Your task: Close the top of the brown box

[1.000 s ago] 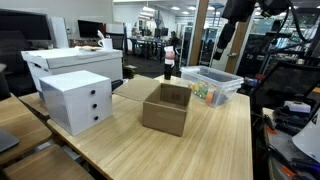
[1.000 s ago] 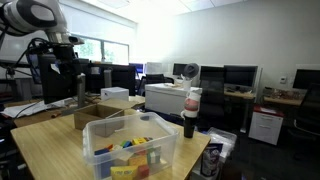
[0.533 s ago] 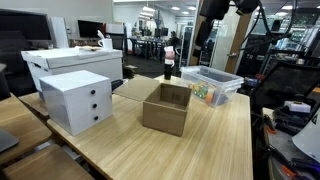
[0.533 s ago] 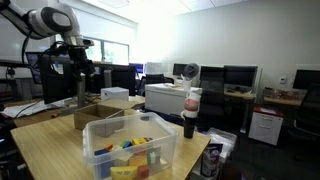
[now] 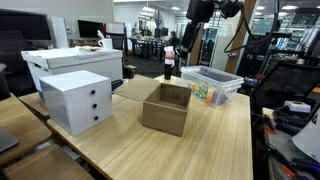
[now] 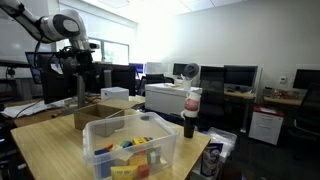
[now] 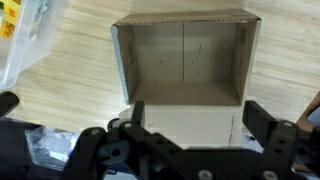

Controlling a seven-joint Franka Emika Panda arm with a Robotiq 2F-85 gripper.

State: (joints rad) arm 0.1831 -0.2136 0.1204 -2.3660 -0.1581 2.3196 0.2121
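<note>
1. Your fingers (image 7: 275, 130) stand wide apart in the wrist view and hold nothing.
2. They hang high above the surface (image 5: 222, 135), well apart from everything on it. In an exterior view the arm (image 5: 200, 10) reaches in from the top edge.
3. The brown box (image 5: 166, 108) sits on the wooden surface between the white drawer unit (image 5: 75, 100) and the clear bin (image 5: 211, 85) of colourful items.
4. The wrist view looks down into the box. Its inside shows bare cardboard, and the top (image 7: 188, 124) is open, with the near flap folded outward and lying flat.
5. In an exterior view the box shows behind the bin, and a dark bottle (image 6: 191, 112) stands just beside the bin.
</note>
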